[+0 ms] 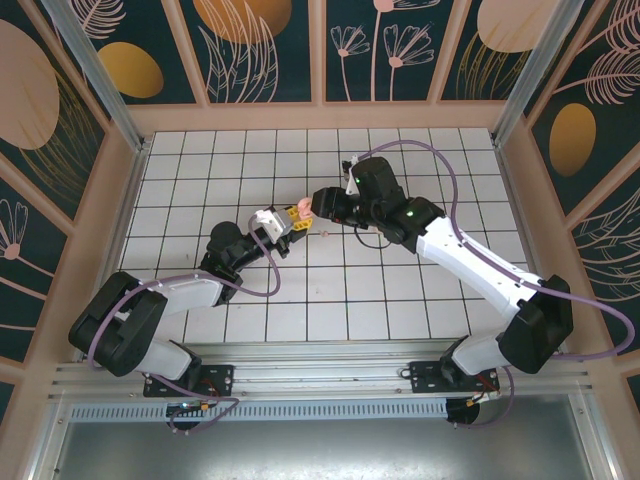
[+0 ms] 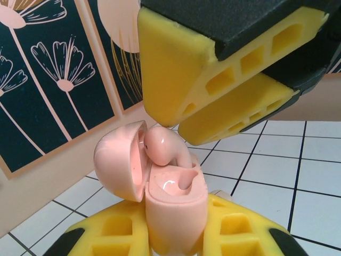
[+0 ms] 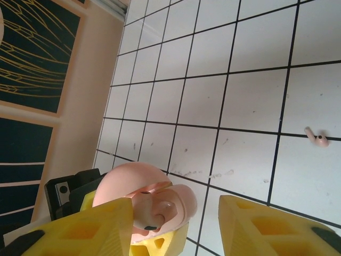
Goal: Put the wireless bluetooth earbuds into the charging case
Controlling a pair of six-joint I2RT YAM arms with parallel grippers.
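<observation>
My left gripper [image 2: 176, 237] is shut on the salmon-pink charging case [image 2: 173, 213], holding it upright above the table with its lid [image 2: 120, 160] swung open. One of the earbuds [image 2: 162, 146] rests partly in the far socket, its rounded head still sticking up; the near socket is empty. My right gripper [image 3: 176, 224] hovers just over the case with its jaws open, its left finger [image 3: 85, 229] next to that earbud [image 3: 146, 210]. A second earbud [image 3: 318, 139] lies loose on the white grid table [image 1: 400, 290], also visible as a speck [image 1: 328, 234] in the top view.
Both grippers meet near the table's middle [image 1: 305, 210]. Wooden rails and dark floral wall panels [image 1: 260, 50] enclose the table on three sides. Purple cables loop off both arms.
</observation>
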